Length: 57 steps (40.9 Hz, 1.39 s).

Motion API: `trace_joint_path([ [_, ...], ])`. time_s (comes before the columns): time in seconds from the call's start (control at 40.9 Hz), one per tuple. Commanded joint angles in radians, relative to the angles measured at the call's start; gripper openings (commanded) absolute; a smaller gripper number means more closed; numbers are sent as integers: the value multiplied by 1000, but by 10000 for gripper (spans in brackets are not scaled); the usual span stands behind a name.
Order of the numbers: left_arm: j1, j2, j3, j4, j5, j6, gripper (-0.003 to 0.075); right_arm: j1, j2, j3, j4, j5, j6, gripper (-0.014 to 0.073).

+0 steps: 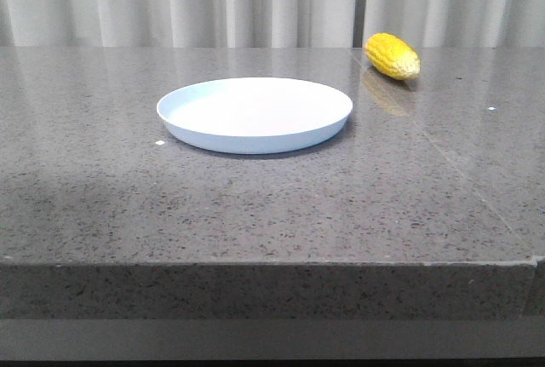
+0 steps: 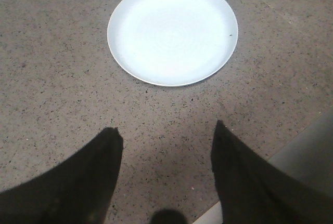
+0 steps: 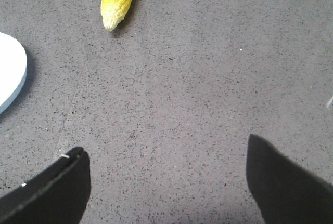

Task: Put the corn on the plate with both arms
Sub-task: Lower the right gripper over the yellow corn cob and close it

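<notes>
**Mia:** Where is the corn [image 1: 392,55]?

**Ben:** It lies on the gray table [image 1: 255,205], far back on the right side. From the plate [image 1: 254,114] it sits at about two o'clock, well apart from the rim. The plate has nothing on it.

**Mia:** Which hand is nearer to it?

**Ben:** The right gripper [image 3: 166,182], I think. Its camera shows the corn ahead, toward eleven o'clock, with bare table between. The left gripper [image 2: 164,177] only looks at the plate, straight ahead at twelve.

**Mia:** Which way does the corn point?

**Ben:** In the right wrist view its long side runs almost straight away from the gripper, a bit tilted. The pale tip points back toward the gripper.

**Mia:** Are the hands holding anything?

**Ben:** No. Both have their fingers spread wide with nothing between them.
</notes>
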Motion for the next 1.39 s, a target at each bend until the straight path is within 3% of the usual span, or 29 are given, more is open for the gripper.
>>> trace_joint_path([
  [0.0,-7,-55,-11,-3,-69,-14,388,1,6,-30,-7,-74,-7,631],
  [0.195,-7,-76,-11,-3,-69,-14,388,1,10,-34,20,-74,-7,631],
  [0.342,-7,-71,-11,-3,-69,-14,388,3,70,-95,20,15,-7,631],
  [0.586,-7,-42,-11,-3,-69,-14,388,82,261,-280,20,162,-33,631],
  [0.781,-7,-15,-11,-3,-69,-14,388,138,434,-420,20,188,-49,631],
  [1.368,-5,-47,-1,-14,-38,-12,388,139,994,-1000,13,322,-56,631],
])
